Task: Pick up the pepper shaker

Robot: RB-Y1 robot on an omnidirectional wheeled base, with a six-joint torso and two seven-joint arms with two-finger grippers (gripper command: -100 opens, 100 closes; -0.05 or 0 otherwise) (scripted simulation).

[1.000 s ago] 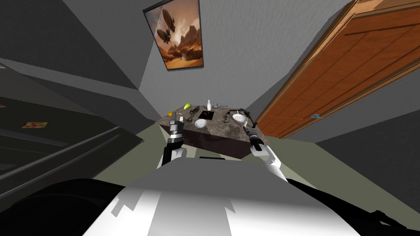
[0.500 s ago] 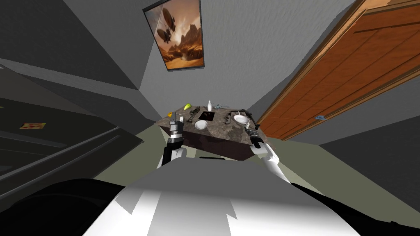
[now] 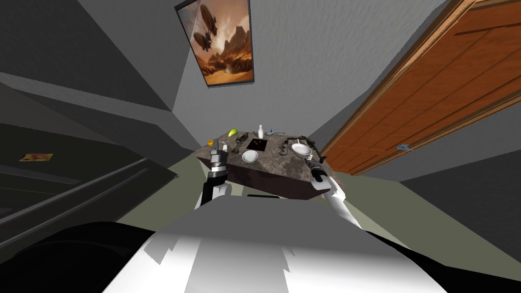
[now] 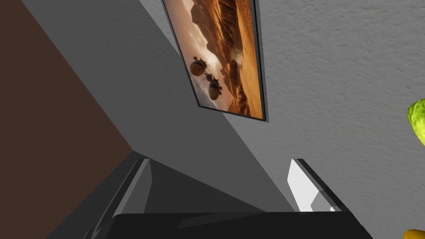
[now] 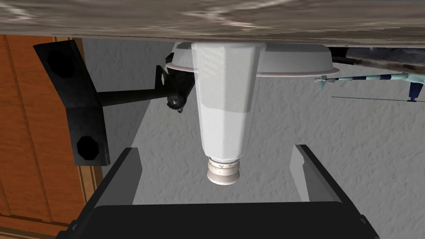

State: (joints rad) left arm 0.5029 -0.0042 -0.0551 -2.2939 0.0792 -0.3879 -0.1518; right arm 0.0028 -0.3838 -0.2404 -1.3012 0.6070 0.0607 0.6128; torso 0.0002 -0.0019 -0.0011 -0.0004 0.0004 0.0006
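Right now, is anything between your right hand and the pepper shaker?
Nothing: the right wrist view shows the pepper shaker between the right hand's open fingers, gaps bare.

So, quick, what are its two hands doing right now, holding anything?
Left gripper: open, holding nothing.
Right gripper: open, straddling the end of the pepper shaker, not gripping it.

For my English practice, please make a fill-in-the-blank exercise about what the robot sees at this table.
1. The right gripper has its jaws ___.
2. In the right wrist view, the pepper shaker shows ___ the jaws.
3. The shaker's colour is ___.
Missing words: open; between; white.
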